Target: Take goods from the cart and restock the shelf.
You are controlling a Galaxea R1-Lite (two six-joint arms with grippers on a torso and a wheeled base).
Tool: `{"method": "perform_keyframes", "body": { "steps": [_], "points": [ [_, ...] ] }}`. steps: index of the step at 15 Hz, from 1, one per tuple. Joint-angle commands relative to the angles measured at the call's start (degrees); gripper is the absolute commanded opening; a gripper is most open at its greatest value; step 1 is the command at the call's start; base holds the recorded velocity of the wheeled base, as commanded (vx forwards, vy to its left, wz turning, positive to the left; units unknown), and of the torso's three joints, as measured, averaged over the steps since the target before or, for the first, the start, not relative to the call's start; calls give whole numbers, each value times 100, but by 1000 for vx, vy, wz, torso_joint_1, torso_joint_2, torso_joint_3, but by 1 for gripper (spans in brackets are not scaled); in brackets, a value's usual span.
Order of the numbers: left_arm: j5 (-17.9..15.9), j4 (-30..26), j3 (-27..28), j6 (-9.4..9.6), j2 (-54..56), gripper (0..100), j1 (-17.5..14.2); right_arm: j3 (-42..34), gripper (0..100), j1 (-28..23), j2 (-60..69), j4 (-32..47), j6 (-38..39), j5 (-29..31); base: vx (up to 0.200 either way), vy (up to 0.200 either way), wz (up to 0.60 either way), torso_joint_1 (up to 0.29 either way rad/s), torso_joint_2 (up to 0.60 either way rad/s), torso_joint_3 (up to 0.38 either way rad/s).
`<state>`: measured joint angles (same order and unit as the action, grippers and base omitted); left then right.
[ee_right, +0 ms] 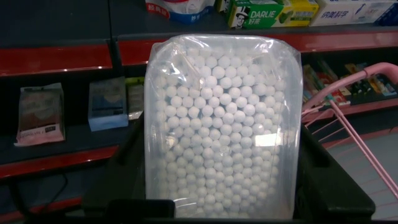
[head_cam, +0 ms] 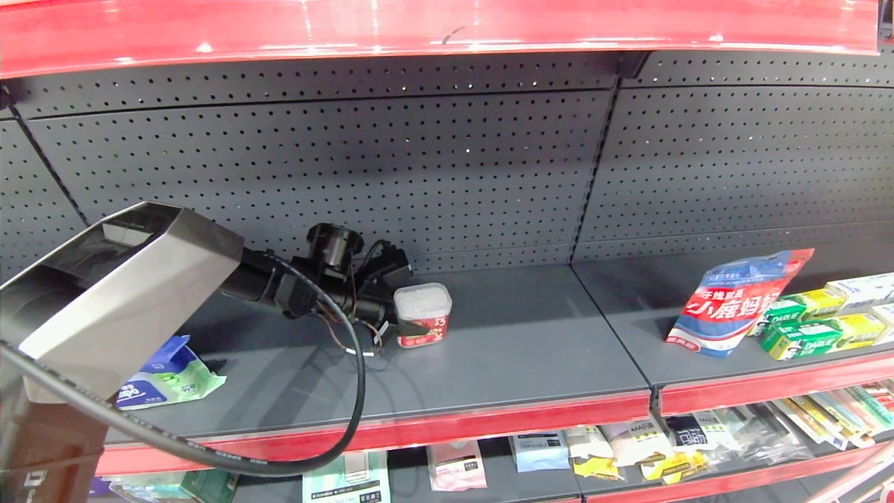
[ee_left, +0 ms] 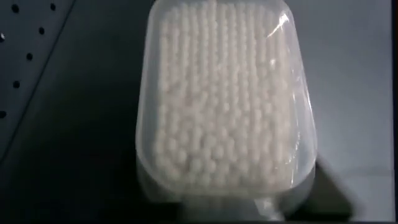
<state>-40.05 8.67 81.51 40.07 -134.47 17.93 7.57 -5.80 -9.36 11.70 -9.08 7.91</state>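
Checking the left side first: the left gripper [head_cam: 408, 318] sits right at the swab box [head_cam: 426, 307], which stands upright on the grey shelf [head_cam: 531, 349], in the left bay and back toward the pegboard. We cannot tell whether this gripper is clamped on the box or not. The head view shows one finger at the box, but the left wrist view is poor there.

The box lies straight ahead of the left wrist. Its long side seems to run in line with the arm, which comes in from the robot's left. We judge any pull-out has to go back along that same line, or the box tips.

The right gripper [ee_right: 221, 193] is closed on a second swab box [ee_right: 221, 112], held in the air facing the lower shelves, with the pink cart [ee_right: 367, 130] beside it. The left arm is plainly the nearer one to the shelf. The second box probably goes on the robot's right side of the first.
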Motion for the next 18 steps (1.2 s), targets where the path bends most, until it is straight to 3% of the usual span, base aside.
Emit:
{"method": "perform_keyframes", "body": {
  "steps": [1,9,11,15,17,18],
  "points": [
    [6,-5,6,1,-17,0,0,-1,0,0,-13,-1,3,0,0,0,0,0,0,0],
    [-65,-208,-337,27,343,0,-194,-1,0,0,-4,-1,3,9,0,0,0,0,0,0],
    [-232,-682,-539,62,738,0,-273,-1,0,0,5,-1,3,0,0,0,0,0,0,0],
    [-601,-752,-873,177,1046,0,-422,-1,0,0,13,-1,-6,-9,0,0,0,0,0,0],
    [-917,-744,-1058,379,1090,0,-457,-1,0,9,5,-1,-6,-35,0,0,0,0,0,0],
    [-1005,-752,-1084,634,1090,0,-492,-1,0,18,5,-1,-6,-35,0,0,0,0,0,0]
  ]
}}
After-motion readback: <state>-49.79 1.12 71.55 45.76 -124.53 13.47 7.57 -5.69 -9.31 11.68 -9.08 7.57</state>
